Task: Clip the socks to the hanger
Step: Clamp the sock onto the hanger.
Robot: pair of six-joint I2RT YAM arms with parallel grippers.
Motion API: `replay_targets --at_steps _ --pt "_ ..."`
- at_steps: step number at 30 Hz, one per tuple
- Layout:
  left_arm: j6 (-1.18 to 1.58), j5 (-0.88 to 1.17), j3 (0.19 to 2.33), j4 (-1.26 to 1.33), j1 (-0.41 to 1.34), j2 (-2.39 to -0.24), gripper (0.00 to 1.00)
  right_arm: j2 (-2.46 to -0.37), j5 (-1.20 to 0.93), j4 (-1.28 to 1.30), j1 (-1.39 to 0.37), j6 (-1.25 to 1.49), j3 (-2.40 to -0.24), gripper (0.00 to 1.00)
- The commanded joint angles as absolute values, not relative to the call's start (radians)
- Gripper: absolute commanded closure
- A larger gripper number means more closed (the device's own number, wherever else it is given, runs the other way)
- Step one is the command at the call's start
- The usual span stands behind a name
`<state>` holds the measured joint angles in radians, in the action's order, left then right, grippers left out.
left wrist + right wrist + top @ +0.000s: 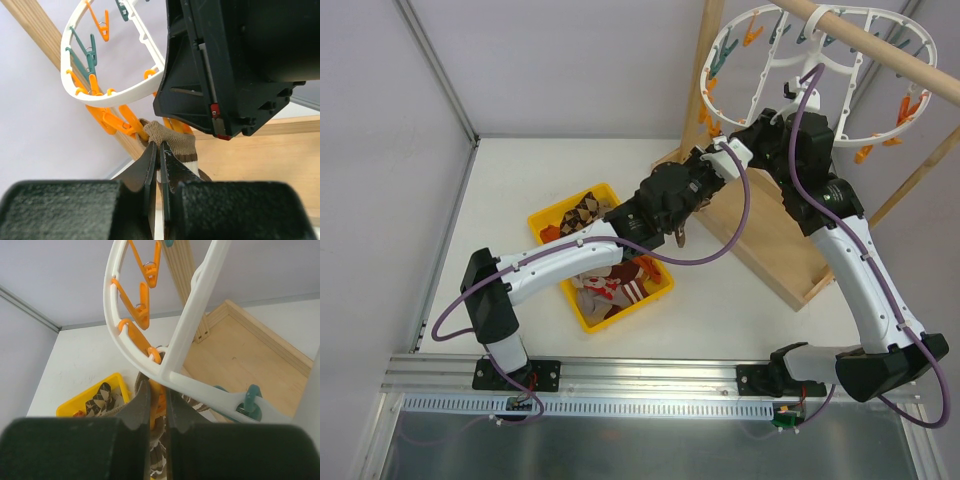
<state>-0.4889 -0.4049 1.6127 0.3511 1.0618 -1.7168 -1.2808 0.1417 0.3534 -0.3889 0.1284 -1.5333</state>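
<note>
Top view: hanger (724, 44) hangs off the wooden pole (880, 55) at 1 o'clock. The yellow tray (548, 222) w/ spare socks (610, 285) sits at 8 o'clock from it. L arm (560, 255) and R arm (860, 270) meet under the ring's 7 o'clock rim, tips hard to read from here. L wrist view: L gripper (159, 150) is clenched on the cuff of a brown sock (176, 142), soft and bunched w/ a cream band showing. Its top edge is right against a cluster of orange clothespins (114, 122) at 9 o'clock, so I'd say the clipping step itself is on: sock presented, not seen inside a pin. R wrist view: R gripper (157, 392) is pinched onto one orange clothespin (157, 409) just under the ring, sock fabric hanging at 6 o'clock, teal clothespin (252, 399) off at 3 o'clock. Can't tell if that pin's mouth gapes. Next, prob.: feed cuff into the mouth, R lets go so it bites, then L frees the sock. The floppy cuff could slip out.
</note>
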Motion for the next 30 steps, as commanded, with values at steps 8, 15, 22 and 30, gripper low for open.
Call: replay_targets --at_steps 8,15,22,30 --pt "-0.46 -0.362 1.629 0.408 1.08 -1.724 1.0 -1.266 0.152 0.337 -0.383 0.195 -1.597 0.99" --pt "-0.465 -0.376 1.614 0.419 1.078 -1.723 1.0 -1.266 0.144 0.351 -0.383 0.199 -1.611 0.69" --pt "-0.468 -0.371 1.598 0.431 1.078 -1.715 1.0 -1.262 0.153 0.371 -0.383 0.199 -1.623 0.33" --pt "-0.414 -0.345 1.519 0.43 1.078 -1.665 0.86 -1.224 0.131 0.419 -0.383 0.207 -1.621 0.2"
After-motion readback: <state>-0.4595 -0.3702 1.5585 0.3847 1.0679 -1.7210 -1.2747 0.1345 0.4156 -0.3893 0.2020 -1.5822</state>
